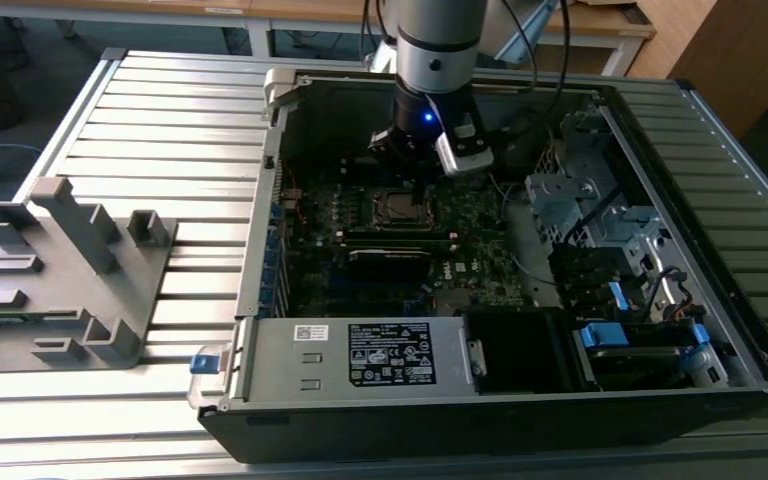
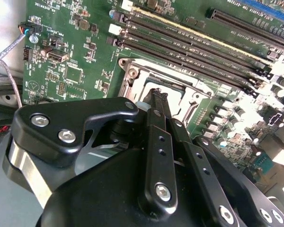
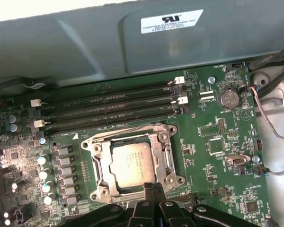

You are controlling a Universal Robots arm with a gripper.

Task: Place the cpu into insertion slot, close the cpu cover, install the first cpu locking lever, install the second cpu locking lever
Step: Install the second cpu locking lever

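Cpu seated; shut hand above.

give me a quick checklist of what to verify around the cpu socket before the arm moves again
1. cpu lying in the insertion slot: ok, its silver top sits flat inside the frame in the first wrist view.
2. cpu cover down around the chip: ok, it looks to lie flat.
3. Locking levers latched: cannot tell.
4. gripper position: ok, the fingers are pressed together and their tips sit at the socket's edge.
5. Fingers holding anything: ok, nothing shows between them.
6. memory slots beside the socket free of the arm: ok.
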